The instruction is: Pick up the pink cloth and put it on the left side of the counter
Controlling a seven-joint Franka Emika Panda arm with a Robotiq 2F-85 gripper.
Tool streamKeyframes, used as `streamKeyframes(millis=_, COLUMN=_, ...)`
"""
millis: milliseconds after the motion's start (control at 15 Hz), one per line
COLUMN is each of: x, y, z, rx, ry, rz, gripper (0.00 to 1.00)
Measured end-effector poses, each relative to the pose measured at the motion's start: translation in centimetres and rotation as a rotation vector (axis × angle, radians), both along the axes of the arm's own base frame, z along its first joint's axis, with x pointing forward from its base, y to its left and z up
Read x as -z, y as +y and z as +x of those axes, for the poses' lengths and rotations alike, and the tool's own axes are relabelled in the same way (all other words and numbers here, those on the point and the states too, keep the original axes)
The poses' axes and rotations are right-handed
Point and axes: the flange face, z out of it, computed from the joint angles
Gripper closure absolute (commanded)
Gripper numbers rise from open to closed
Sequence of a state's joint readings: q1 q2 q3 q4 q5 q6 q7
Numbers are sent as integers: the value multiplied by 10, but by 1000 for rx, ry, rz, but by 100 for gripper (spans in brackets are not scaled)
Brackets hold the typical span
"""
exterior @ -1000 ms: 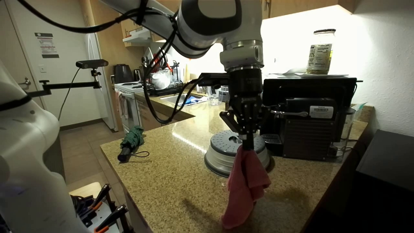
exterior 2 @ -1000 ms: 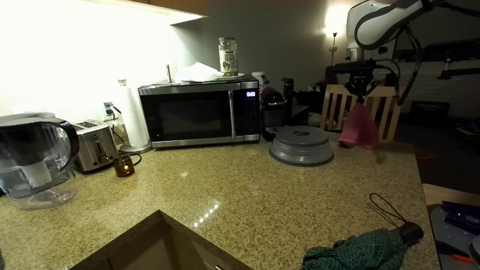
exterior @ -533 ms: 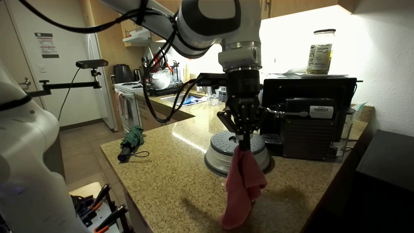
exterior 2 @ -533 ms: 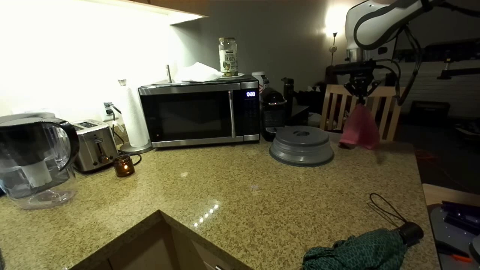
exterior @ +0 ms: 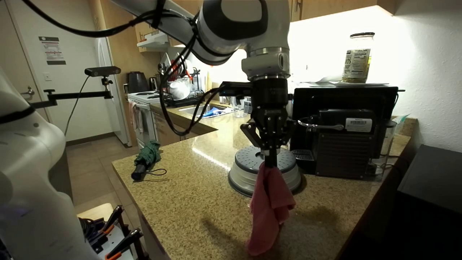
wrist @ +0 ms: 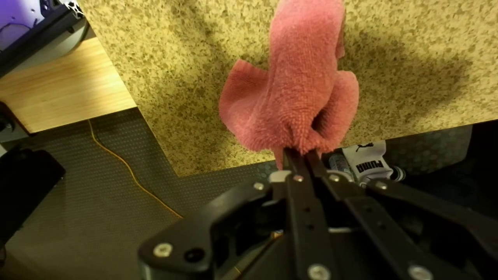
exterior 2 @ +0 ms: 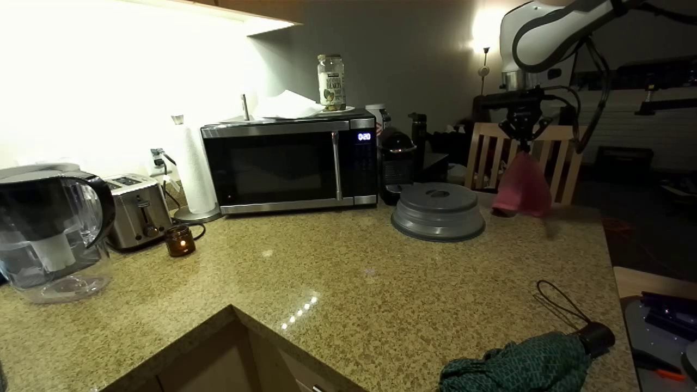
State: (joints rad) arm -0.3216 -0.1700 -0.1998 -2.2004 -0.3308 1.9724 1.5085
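Pincer (exterior: 270,162) clenched on the pink cloth (exterior: 270,213), pointing downward. Fabric is gathered at the tips and hangs in folds over the counter (exterior: 180,202); whether its lowest part touches the surface cannot be determined. In the wrist view, two counter edges meet at a corner near the cloth, with floor (wrist: 89,217) beyond and a wooden board (wrist: 74,89) past one edge. In an exterior view, a slatted chair (exterior 2: 523,129) stands behind the cloth, outside the counter. The grey cover (exterior 2: 438,212) sits near the cloth, a narrow gap between them from that angle. Close to the cover stands the coffee machine (exterior 2: 396,163), with the microwave (exterior 2: 283,169) beside it. The umbrella (exterior: 147,159) lies along an edge, well apart from the cloth, an open stretch of counter between. A broader stretch fronts the microwave, reaching the counter's inside corner. Farthest out are the toaster (exterior 2: 139,215) and pitcher (exterior 2: 52,228).
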Motion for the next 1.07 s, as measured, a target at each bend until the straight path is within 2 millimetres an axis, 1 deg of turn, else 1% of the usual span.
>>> streamKeyframes(millis=467, x=0, y=0, z=0, rx=2, ry=5, rz=2, gripper=96)
streamKeyframes(millis=533, x=0, y=0, z=0, rx=2, ry=5, rz=2, gripper=71)
streamKeyframes(millis=600, x=1, y=0, z=0, rx=2, ry=5, rz=2, gripper=69)
streamKeyframes(millis=667, x=1, y=0, z=0, rx=2, ry=6, rz=2, gripper=64)
streamKeyframes(millis=1067, x=9, y=1, z=1, rx=1, ry=27, rz=9, gripper=26)
